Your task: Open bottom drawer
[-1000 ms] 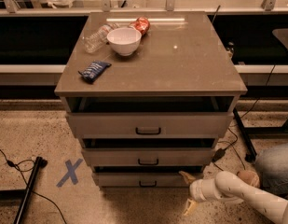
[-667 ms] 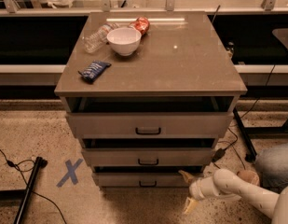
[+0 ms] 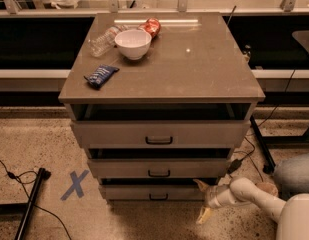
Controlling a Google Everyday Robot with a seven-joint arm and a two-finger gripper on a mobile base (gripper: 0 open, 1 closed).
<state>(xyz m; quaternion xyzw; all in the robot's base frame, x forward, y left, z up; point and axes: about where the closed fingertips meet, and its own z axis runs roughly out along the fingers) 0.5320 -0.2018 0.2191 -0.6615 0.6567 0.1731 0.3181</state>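
Low at the right of the cabinet, the end effector (image 3: 203, 200) is released: its two pale fingers (image 3: 201, 185) are spread apart, one pointing up and left, the other down toward the floor. It sits just off the right end of the bottom drawer (image 3: 129, 192), and the upper fingertip reaches close to that drawer's top right corner; whether it touches cannot be told. The white arm (image 3: 256, 198) comes in from the lower right corner.

The bottom drawer is the lowest of three, a slim front with a small black handle (image 3: 158, 197) at its middle and a dark gap above it. The middle drawer (image 3: 194, 168) and top drawer (image 3: 204, 133) above it carry like handles.

On the counter (image 3: 204, 69) a white bowl (image 3: 133, 43) stands near the back left, touching a clear bottle (image 3: 100, 42) lying on its side and a red bag (image 3: 152, 27). A blue packet (image 3: 101, 75) lies near the left edge. A blue X (image 3: 74, 185) marks the floor to the left.
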